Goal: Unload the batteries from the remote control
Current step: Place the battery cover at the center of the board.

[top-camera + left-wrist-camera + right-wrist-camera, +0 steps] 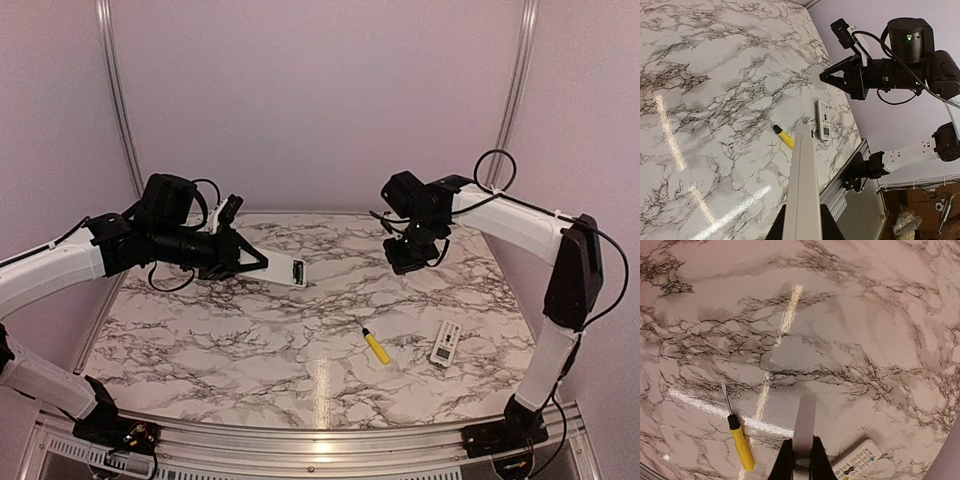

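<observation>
Left hand (257, 264) is clamped on the white remote (296, 272), held above the left half of the desk (200, 340); batteries cannot be made out. Right hand (801, 456) is closed on a grey plate (805, 415).

A yellow-handled screwdriver (376, 346) lies on the marble-patterned tabletop (250, 340), left of a white keypad remote (445, 343); a long white remote (298, 272) hangs back-left.
</observation>
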Controlling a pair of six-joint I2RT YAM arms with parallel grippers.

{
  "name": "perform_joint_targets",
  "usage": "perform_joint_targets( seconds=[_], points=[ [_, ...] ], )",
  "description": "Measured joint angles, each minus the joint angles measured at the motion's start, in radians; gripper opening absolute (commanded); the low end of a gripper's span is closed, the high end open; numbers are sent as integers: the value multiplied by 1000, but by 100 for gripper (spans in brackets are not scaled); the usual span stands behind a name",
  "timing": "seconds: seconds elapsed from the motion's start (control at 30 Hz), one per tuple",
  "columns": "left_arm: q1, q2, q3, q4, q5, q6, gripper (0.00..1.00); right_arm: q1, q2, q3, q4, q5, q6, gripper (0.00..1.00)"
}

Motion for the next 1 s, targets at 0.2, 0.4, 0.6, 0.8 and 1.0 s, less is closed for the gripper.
perform_joint_targets(
  seconds=[0.2, 0.4, 0.6, 0.8, 1.0],
  points=[
    [2, -4, 0, -17, -24, 1, 0, -34, 90, 24, -6, 24, -39, 0],
    [4, -7, -6, -27, -42, -1, 0, -97, 163, 37, 2, 18, -69, 0],
    [4, -10, -17, -34, -51, -5, 0, -125, 240, 50, 23, -15, -94, 0],
    [4, -3, -17, -34, -49, -5, 0, -128, 299, 82, 38, -70, -105, 0],
    [5, 18, -17, -33, -44, -4, 0, -128, 333, 120, 48, -133, -109, 6]
  ],
)
